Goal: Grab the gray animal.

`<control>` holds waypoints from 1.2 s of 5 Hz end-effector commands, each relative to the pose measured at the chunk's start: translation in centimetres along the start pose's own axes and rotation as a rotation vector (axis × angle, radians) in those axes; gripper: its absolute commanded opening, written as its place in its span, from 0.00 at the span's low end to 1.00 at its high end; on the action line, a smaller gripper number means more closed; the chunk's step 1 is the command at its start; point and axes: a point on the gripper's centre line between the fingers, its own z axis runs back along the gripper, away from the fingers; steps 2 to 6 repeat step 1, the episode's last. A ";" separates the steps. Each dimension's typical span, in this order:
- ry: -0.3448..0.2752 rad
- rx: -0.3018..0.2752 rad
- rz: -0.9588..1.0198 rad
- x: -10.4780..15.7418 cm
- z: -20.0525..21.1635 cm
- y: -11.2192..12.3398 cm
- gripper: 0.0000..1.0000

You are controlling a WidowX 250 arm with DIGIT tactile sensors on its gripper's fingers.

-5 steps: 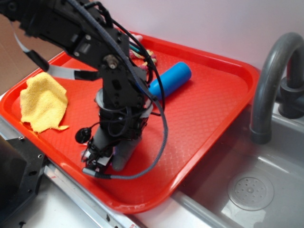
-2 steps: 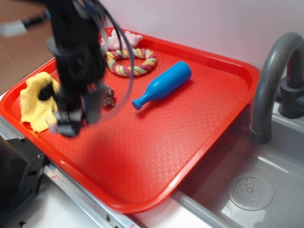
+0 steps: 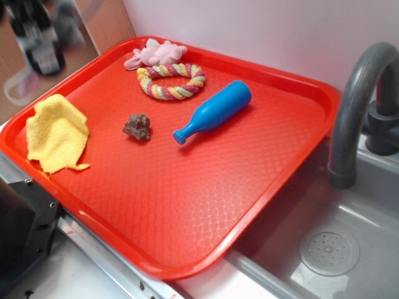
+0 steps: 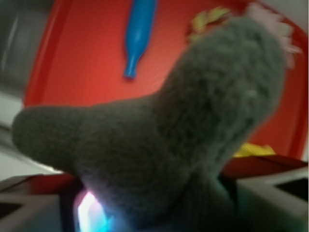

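Exterior: red tray holds yellow cloth, brown lump, blue bottle, rope ring and pink plush at its far edge. Gripper a blur off the tray's far-left corner; jaw state unreadable here.

Wrist: gray animal fills the frame, out of focus, pinched in the claw above the tray; fingers visible on both sides of it.

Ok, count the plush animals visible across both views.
2. The pink plush animal lies at the red plastic tray's far edge, touching the rope ring; the gray plush mouse fills the wrist view.
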 end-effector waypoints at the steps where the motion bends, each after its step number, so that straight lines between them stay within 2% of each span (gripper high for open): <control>1: -0.032 0.059 0.114 1.7 3.7 -2.1 0.00; 6: -0.032 0.059 0.114 1.7 3.7 -2.1 0.00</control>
